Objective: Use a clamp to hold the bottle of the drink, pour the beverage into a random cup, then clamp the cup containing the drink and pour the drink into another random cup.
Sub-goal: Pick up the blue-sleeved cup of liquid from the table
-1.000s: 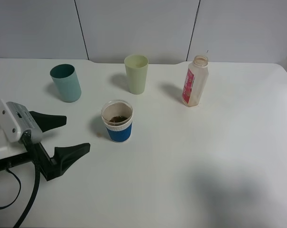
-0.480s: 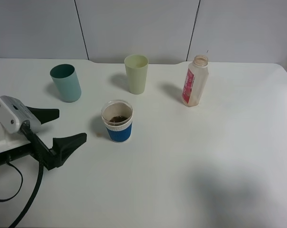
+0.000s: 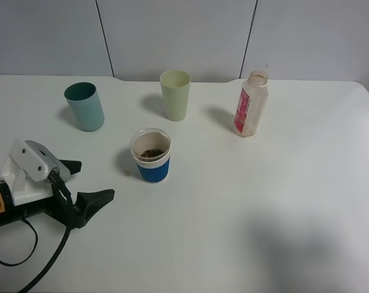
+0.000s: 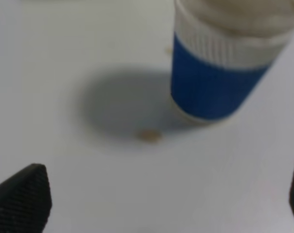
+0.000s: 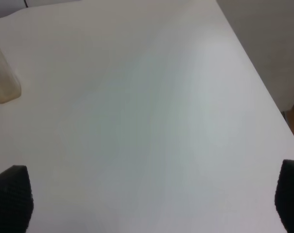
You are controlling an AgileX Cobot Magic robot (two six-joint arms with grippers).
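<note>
Left gripper sits low over the table, jaws spread wide, holding nothing, pointed at the blue cup close ahead but not touching it. Only a small brown spot lies between them, by the cup's base. Teal cup and green cup stand behind, apart. Bottle stands upright, back right, red label. Blue cup is upright: clear rim, white band, a little dark drink inside. Right gripper is wide open and empty.
</note>
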